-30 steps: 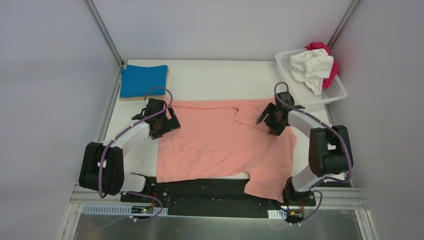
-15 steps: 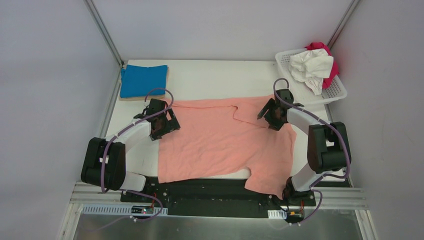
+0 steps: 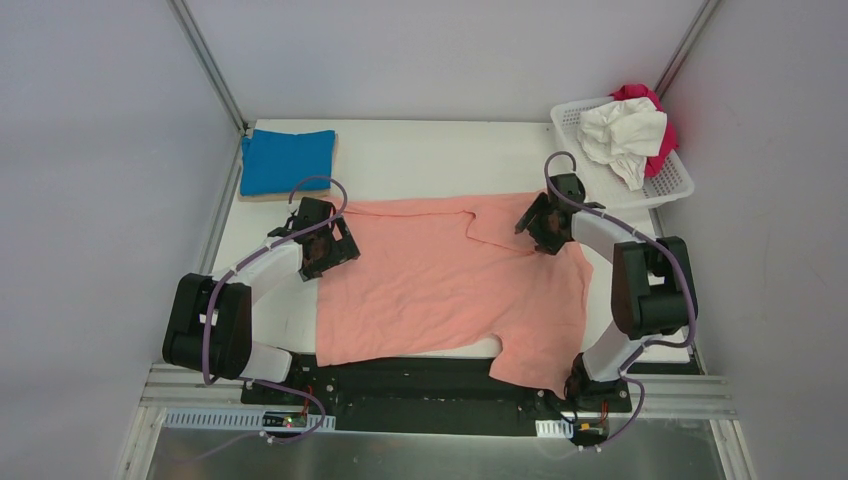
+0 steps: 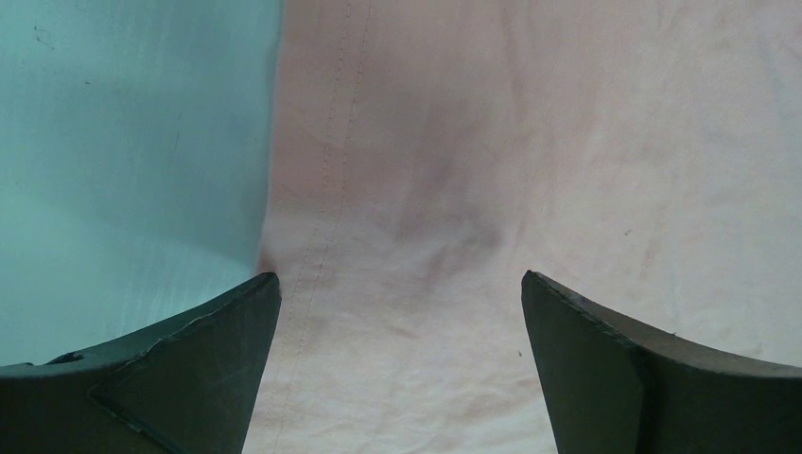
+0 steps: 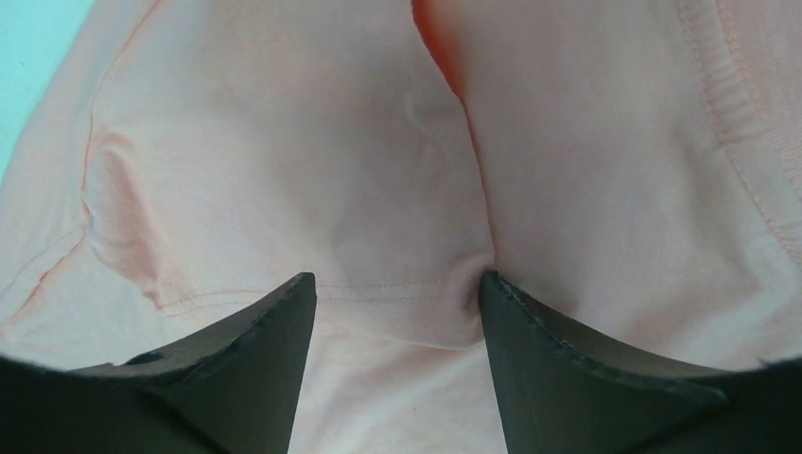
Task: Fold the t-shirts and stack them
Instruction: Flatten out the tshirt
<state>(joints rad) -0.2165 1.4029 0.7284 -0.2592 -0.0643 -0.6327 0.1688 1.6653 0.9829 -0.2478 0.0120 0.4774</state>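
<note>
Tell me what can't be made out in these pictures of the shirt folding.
- Top view: the magenta shirt lies mostly under the white shirt in the basket; its shape is hidden.
- Right wrist view: the right gripper straddles a fold of the salmon-pink shirt; whether it grips cannot be told, and in the top view its own body covers the contact.
- Left wrist view: the fingers of the left gripper are cut off by the bottom edge.

left arm (image 3: 262,268): stretched forward, low | left gripper (image 4: 397,284): angled down, jaws spread wide | right arm (image 3: 612,236): elbow raised, forearm reaching inward | right gripper (image 5: 395,284): angled down, jaws apart, narrower than left
</note>
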